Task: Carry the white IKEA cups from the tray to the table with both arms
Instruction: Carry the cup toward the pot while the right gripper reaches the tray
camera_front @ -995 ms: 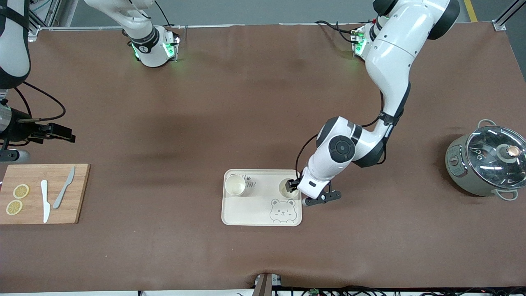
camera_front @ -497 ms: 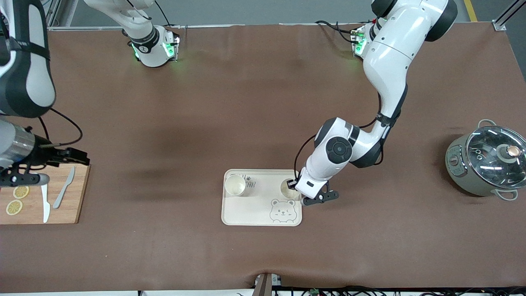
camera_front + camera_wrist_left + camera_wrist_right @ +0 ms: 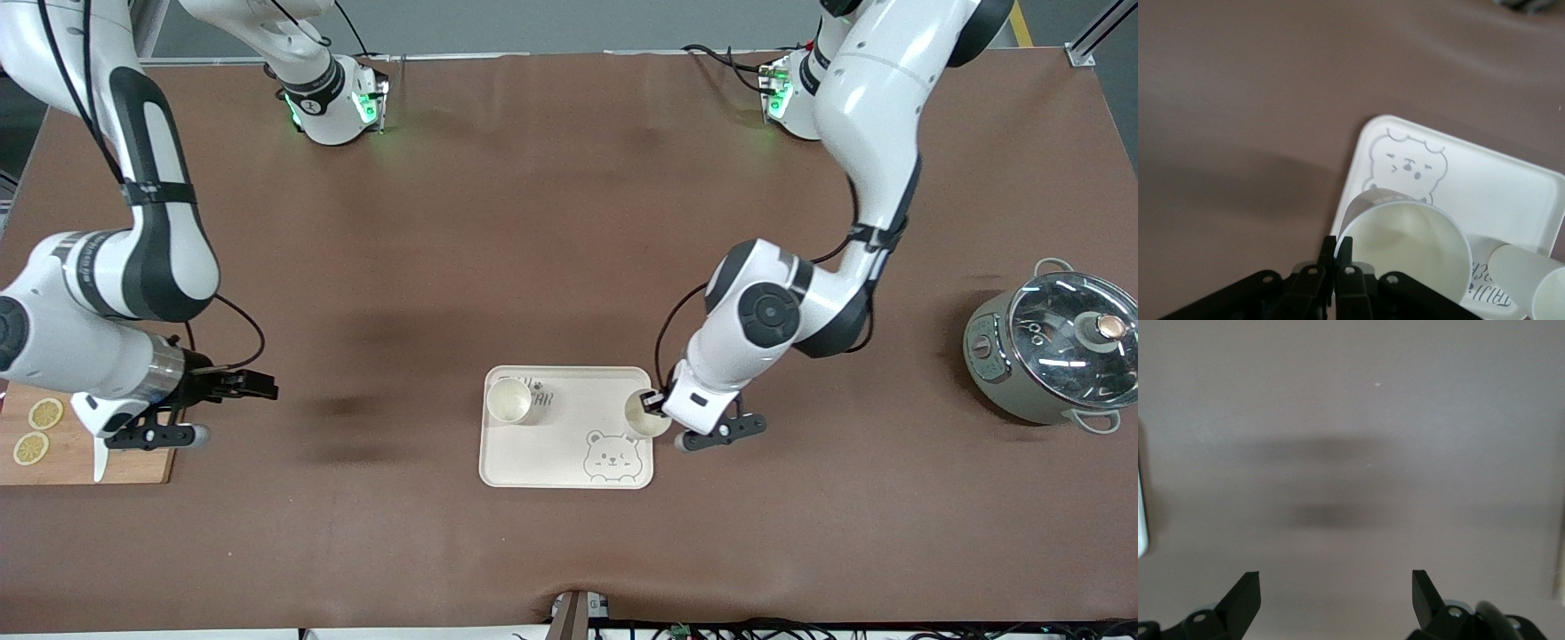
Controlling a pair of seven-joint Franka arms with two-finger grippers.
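Observation:
Two white cups are at the cream bear tray (image 3: 551, 458). One cup (image 3: 509, 400) stands on the tray's corner toward the right arm's end; it also shows in the left wrist view (image 3: 1533, 280). My left gripper (image 3: 656, 402) is shut on the rim of the second cup (image 3: 645, 418), one finger inside and one outside, over the tray's edge toward the left arm's end. In the left wrist view the gripper (image 3: 1336, 245) pinches this cup (image 3: 1405, 243), which looks tilted above the tray (image 3: 1511, 187). My right gripper (image 3: 260, 386) is open and empty over bare table between the cutting board and the tray; it also shows in the right wrist view (image 3: 1335, 581).
A wooden cutting board (image 3: 133, 467) with lemon slices (image 3: 29, 447) and a white knife (image 3: 96, 464) lies at the right arm's end, partly under the right arm. A grey-green pot with a glass lid (image 3: 1053, 356) stands at the left arm's end.
The right arm has swung in over the cutting board toward the tray, gripper open. The left gripper has closed on its cup and lifted it a little.

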